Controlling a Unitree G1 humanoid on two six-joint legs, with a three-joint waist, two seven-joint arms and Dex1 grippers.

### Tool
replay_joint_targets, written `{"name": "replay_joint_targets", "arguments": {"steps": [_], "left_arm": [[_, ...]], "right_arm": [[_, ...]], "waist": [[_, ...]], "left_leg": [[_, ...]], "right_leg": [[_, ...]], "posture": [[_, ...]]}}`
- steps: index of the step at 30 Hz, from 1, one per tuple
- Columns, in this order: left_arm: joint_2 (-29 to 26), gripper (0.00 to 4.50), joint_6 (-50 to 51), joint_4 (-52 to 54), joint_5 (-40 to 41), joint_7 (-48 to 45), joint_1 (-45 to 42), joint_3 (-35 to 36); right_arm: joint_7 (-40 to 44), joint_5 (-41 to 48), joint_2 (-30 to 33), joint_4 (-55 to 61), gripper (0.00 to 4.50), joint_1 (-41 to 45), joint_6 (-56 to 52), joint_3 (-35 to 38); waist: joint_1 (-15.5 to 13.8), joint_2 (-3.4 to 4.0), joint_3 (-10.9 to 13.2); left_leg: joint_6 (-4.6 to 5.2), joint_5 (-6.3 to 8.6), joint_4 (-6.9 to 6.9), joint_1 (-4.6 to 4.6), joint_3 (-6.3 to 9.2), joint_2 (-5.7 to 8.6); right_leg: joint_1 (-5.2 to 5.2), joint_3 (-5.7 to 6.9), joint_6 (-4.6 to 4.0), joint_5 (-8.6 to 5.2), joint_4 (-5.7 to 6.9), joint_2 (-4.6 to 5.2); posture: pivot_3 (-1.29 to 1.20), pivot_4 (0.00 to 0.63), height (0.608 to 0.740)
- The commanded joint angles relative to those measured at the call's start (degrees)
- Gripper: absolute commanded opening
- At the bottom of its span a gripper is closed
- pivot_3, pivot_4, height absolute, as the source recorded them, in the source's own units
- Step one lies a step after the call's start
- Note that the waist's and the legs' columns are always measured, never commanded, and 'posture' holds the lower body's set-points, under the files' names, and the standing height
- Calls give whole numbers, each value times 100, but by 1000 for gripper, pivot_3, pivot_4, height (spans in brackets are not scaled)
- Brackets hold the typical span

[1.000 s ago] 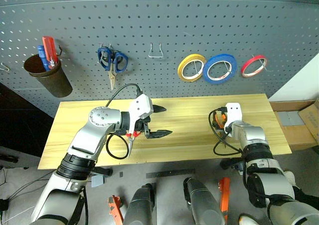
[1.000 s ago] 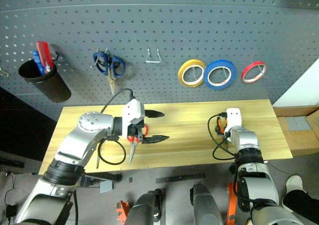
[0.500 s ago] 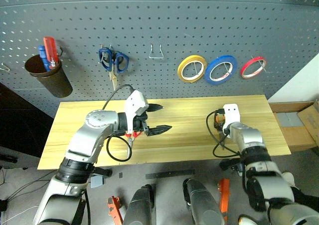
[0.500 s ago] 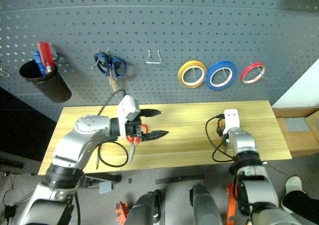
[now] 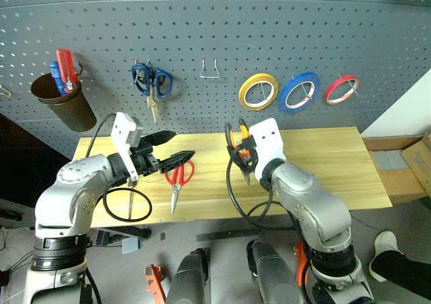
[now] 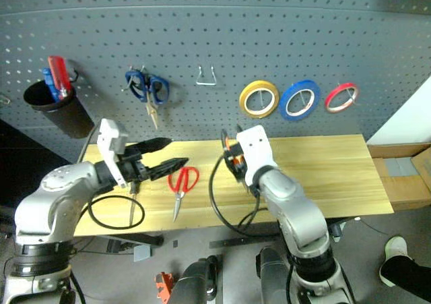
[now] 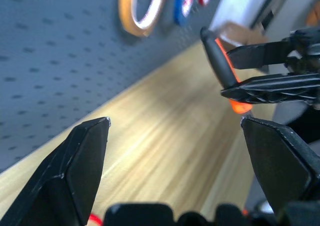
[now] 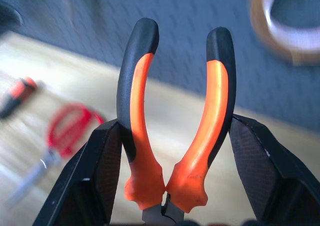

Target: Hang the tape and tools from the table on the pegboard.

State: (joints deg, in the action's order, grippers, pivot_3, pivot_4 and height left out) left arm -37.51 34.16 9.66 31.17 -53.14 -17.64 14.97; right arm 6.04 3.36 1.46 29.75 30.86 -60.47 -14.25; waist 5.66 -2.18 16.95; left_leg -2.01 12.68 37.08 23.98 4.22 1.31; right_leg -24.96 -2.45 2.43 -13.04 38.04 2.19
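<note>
The right gripper (image 8: pixel 170 186) is pinching the small pliers (image 8: pixel 175 121) between its two black fingers (image 8: pixel 100 171), which are pressing on the outer sides of the orange-and-black handles. The handles are pointing away from the wrist and the metal nose is sitting low between the fingers. In the head views this gripper is hanging above the middle of the table (image 5: pixel 323 162), in front of the pegboard (image 5: pixel 215 41), with the pliers lifted off the wood.

The left gripper (image 5: pixel 170 149) is standing with its fingers spread wide and is holding nothing. It is hovering over the left part of the table, pointing toward the right gripper.

Just beside the left fingertips, the red-handled scissors (image 5: pixel 178 179) are lying flat on the table with the blades pointing toward the near edge. The slim screwdriver (image 6: pixel 132 203) is lying near them, partly under the left gripper, inside a loop of black cable (image 5: pixel 128 206).

On the pegboard, the blue tape (image 5: pixel 297 92) is hanging on a hook, between the yellow roll (image 5: pixel 258 92) and the thinner red roll (image 5: pixel 341 89). Further to the left, an empty wire hook (image 5: pixel 210 68) is sitting on the board, then the blue-handled scissors (image 5: pixel 151 83) are hanging, and a dark cup (image 5: pixel 67 105) with a few tools in it is hanging at the far left.
</note>
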Motion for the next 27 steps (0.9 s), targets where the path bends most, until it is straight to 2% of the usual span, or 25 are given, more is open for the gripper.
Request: {"name": "replay_joint_targets", "arguments": {"steps": [1,5,11,19,27], "left_arm": [[-106,4500,-322,11,172,13,23,431],[-44,4500,-357,162,308,207,-30,597],[24,4500,-119,765,604,512,129,521],[-35,4500,-218,1011,560,596,299,299],[32,4500,-341,890,509,640,-12,-9]], "right_arm": [[-45,0,-168,-345,2773,886,492,343],[-94,115,-396,-1696,2773,2294,1289,849],[-299,290,-683,-3115,2772,3575,2279,1444],[-412,160,-746,-4641,2772,4238,3738,1530],[-552,-321,-488,-6094,2766,4382,5344,1354]], "waist": [[-57,-6,-6],[-88,-10,-18],[-108,-35,-81],[-144,-34,-113],[-190,-47,-160]], "left_leg": [[-1,0,0,-1,2,-1],[-9,-4,-9,4,1,-4],[-13,-5,-16,39,4,-5],[-19,-10,-14,42,3,-5],[-24,-22,-8,39,-11,-4]], "right_leg": [[0,3,-1,0,2,0],[-16,6,-19,12,7,-1],[-45,14,-22,15,-4,3],[-51,16,-30,20,8,-2],[-49,16,-32,26,24,-6]], "posture": [[-82,213,740],[-53,192,740],[-13,173,740],[16,162,740],[23,164,740]]}}
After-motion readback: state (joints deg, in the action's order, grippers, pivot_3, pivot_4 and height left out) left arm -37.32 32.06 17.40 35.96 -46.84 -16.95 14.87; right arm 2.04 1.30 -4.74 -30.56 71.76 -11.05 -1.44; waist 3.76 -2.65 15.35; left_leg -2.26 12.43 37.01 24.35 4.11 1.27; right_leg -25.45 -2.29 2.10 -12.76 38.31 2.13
